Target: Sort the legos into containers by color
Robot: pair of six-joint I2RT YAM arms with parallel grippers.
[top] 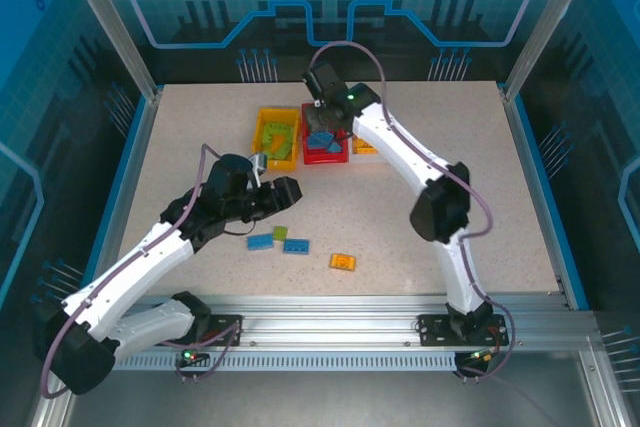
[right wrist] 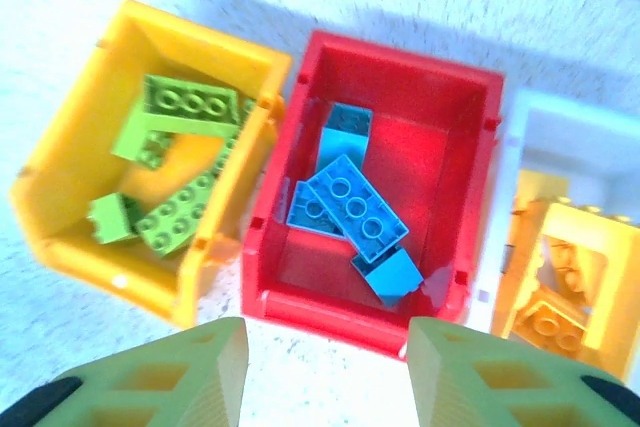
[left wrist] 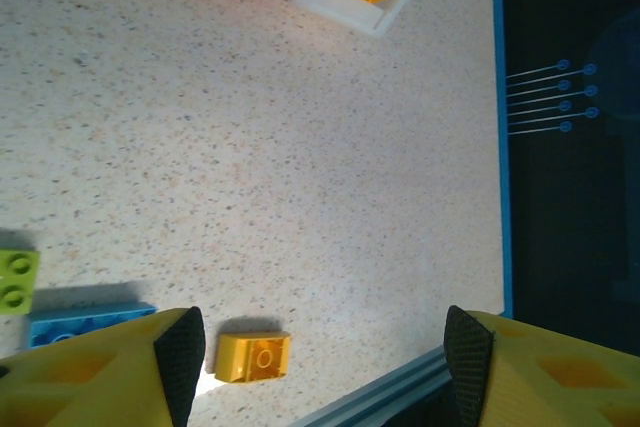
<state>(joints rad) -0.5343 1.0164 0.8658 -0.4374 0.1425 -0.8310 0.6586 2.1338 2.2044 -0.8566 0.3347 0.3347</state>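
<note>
The right end effector (right wrist: 325,372) hangs released and empty over the red bin (right wrist: 400,62), which holds blue bricks (right wrist: 355,209). The yellow bin (right wrist: 90,117) beside it holds green bricks (right wrist: 185,107), and the white bin (right wrist: 545,117) holds orange-yellow bricks (right wrist: 560,317). The left end effector (left wrist: 320,347), also released and empty, hovers above the surface (left wrist: 300,147), where a loose orange-yellow brick (left wrist: 252,357) lies just beside one finger.

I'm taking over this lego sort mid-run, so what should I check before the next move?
1. Right end effector empty, jaws apart over red bin: ok.
2. Red bin holds blue bricks alone: ok.
3. Left end effector open, empty: ok.
4. Orange brick centred between its fingers: not ok, beside one finger.
5. Table free of loose bricks: not ok, four remain.
6. Left end effector's height above brick: well clear.
</note>
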